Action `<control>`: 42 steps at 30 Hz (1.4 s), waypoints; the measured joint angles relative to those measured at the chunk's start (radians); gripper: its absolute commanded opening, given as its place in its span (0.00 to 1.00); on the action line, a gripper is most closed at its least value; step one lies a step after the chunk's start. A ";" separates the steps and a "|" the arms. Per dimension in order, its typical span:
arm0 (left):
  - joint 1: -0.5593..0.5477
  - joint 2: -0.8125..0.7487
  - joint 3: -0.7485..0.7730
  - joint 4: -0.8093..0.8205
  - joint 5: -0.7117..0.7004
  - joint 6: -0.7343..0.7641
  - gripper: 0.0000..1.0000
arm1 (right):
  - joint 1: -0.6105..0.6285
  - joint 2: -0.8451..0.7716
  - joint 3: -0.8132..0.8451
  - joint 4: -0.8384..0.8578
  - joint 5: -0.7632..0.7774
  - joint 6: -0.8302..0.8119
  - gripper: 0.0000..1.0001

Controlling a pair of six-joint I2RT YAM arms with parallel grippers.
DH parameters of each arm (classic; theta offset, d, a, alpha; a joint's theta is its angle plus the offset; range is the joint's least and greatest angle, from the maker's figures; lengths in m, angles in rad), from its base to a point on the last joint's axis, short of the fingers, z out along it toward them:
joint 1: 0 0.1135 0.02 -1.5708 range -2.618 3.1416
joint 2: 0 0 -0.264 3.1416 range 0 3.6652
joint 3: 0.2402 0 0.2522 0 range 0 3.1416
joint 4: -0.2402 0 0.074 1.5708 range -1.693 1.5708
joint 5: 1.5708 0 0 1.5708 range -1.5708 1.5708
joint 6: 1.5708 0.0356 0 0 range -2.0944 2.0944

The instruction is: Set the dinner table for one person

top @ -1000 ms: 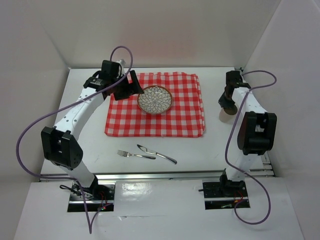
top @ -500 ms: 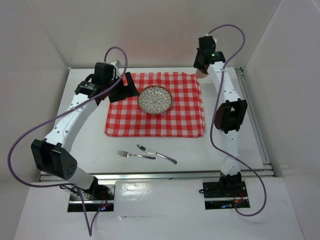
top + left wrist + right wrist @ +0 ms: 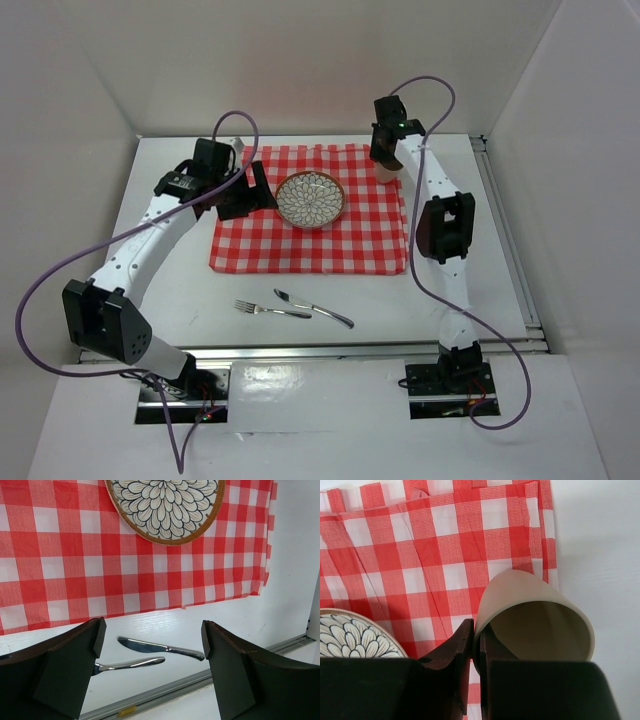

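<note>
The white dinner table [image 3: 170, 270] carries a red-and-white checked cloth [image 3: 320, 245] with a flower-patterned plate [image 3: 310, 198] on it. A fork [image 3: 258, 309] and a knife [image 3: 315, 307] lie on the bare table in front of the cloth. My right gripper [image 3: 385, 160] is shut on the rim of a beige cup [image 3: 530, 600], one finger inside and one outside, over the cloth's far right corner [image 3: 420, 555]. My left gripper [image 3: 255, 190] is open and empty, just left of the plate. In the left wrist view, the knife [image 3: 160, 648] and fork [image 3: 130, 664] show between its fingers.
A silver rail [image 3: 200, 682] runs along the table's near edge. White walls enclose the table at the back and both sides. The plate's edge [image 3: 350, 640] shows at the lower left of the right wrist view.
My right arm has swung from the table's right side to the cloth's far right corner, carrying the cup. My left gripper has shifted slightly nearer, still beside the plate.
</note>
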 measured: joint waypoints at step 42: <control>0.000 -0.023 -0.062 0.016 -0.006 0.021 0.96 | 0.061 0.070 0.081 0.079 -0.019 -0.074 0.98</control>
